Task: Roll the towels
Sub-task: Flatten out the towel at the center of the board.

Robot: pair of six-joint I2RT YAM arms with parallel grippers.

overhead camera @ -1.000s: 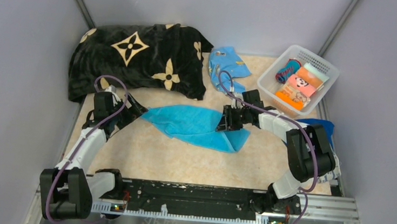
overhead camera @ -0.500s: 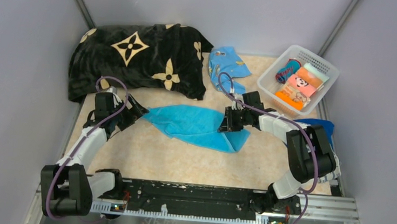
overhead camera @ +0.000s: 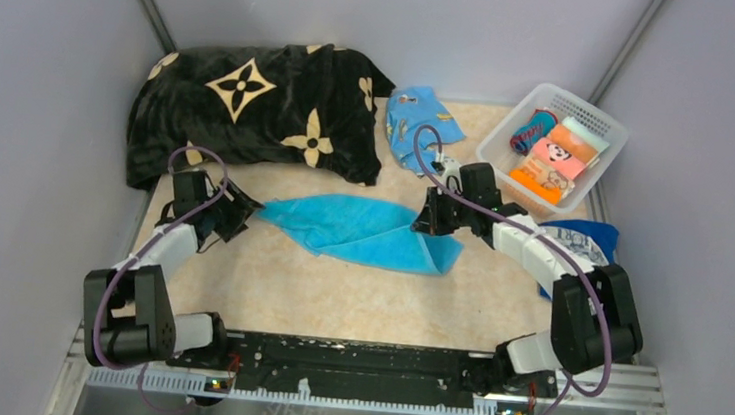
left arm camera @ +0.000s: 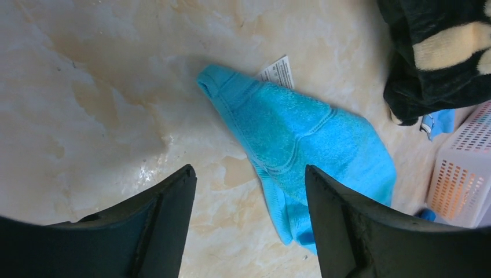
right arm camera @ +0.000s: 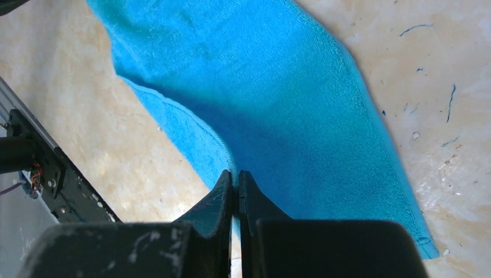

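1 small turquoise terry towel (overhead camera: 362, 229) on beige desk (overhead camera: 336, 295); R hand (right arm camera: 234, 176) clamped on its edge; L hand (left arm camera: 249, 172) apart.

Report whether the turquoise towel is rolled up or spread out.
Spread out, not rolled: the turquoise towel lies flat, partly doubled over, with the right end effector pinching its edge.

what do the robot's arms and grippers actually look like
Both arms are white links with chunky black joints, each trailed by a looping purple cable. The left arm and right arm rise from a black rail. The left gripper has two broad, tapered black fingers; the right gripper has the same, its black housing scuffed with pale marks.
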